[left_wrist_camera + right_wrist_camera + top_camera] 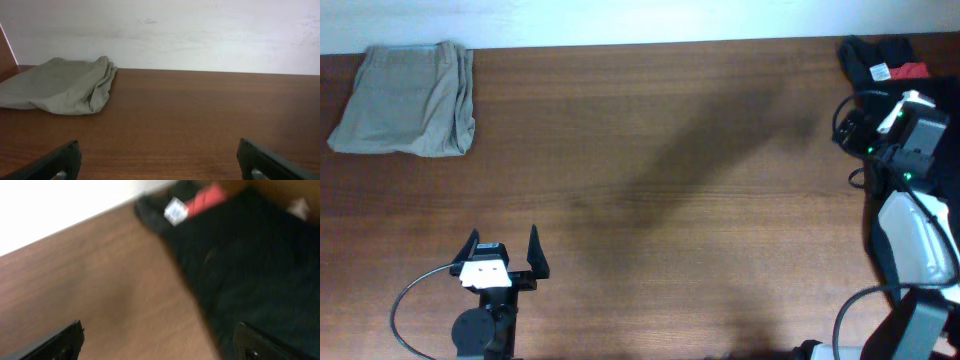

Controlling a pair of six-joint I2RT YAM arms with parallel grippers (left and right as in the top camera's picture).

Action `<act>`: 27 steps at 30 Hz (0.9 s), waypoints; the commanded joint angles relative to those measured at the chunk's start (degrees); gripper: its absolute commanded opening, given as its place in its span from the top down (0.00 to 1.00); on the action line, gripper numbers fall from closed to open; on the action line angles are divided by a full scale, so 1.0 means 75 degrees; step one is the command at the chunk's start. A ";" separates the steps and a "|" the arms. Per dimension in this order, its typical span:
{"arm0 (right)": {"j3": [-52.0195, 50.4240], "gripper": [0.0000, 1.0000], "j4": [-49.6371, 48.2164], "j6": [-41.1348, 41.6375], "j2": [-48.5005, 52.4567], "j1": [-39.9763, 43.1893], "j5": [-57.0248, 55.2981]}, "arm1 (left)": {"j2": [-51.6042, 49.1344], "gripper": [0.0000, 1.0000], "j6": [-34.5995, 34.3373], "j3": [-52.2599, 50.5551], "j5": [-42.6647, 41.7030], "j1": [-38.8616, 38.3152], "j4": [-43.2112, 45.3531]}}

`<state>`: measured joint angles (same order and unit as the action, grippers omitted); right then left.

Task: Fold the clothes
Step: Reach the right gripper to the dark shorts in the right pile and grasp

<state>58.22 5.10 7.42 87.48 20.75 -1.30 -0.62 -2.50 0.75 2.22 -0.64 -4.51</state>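
Note:
A folded beige garment lies at the table's far left corner; it also shows in the left wrist view. A black garment with a red patch and a white tag lies at the far right corner and fills the right side of the right wrist view, blurred. My left gripper is open and empty near the front edge, with bare wood between its fingers. My right gripper is open and empty just in front of the black garment, its right finger over the cloth.
The wooden table runs between the two garments. A white wall stands behind the far edge. The right arm's white body and cables occupy the right edge.

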 commanded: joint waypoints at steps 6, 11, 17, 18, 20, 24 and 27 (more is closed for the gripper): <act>0.1746 0.01 0.0204 -0.2579 0.1996 -0.0012 -0.1682 | 0.0029 0.01 0.0172 -0.0032 0.0076 0.0006 -0.0009; 0.3200 0.01 0.1212 -0.2736 0.3529 -0.0020 -0.2594 | 0.0029 0.01 0.0169 -0.0032 0.0079 0.0006 -0.0009; 0.3477 0.01 0.1201 -0.3022 0.4266 -0.0082 -0.2719 | 0.0029 0.01 0.0169 -0.0032 0.0079 0.0006 -0.0009; 0.3477 0.00 0.1172 -0.3095 0.4357 -0.0090 -0.2722 | 0.0029 0.01 0.0169 -0.0032 0.0076 0.0006 -0.0009; 0.3477 0.02 0.1049 -0.3276 0.4517 -0.0117 -0.2780 | 0.0029 0.01 0.0169 -0.0032 0.0079 0.0006 -0.0009; 0.3477 0.07 0.0801 -0.3287 0.4803 -0.0175 -0.2879 | 0.0029 0.01 0.0169 -0.0032 0.0079 0.0006 -0.0009; 0.3477 0.12 0.0597 -0.3279 0.4966 -0.0157 -0.2958 | 0.0029 0.01 0.0172 -0.0032 0.0079 0.0006 -0.0009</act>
<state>83.07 10.98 -16.78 122.80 19.94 -21.45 -0.62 -2.50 0.75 2.22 -0.64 -4.51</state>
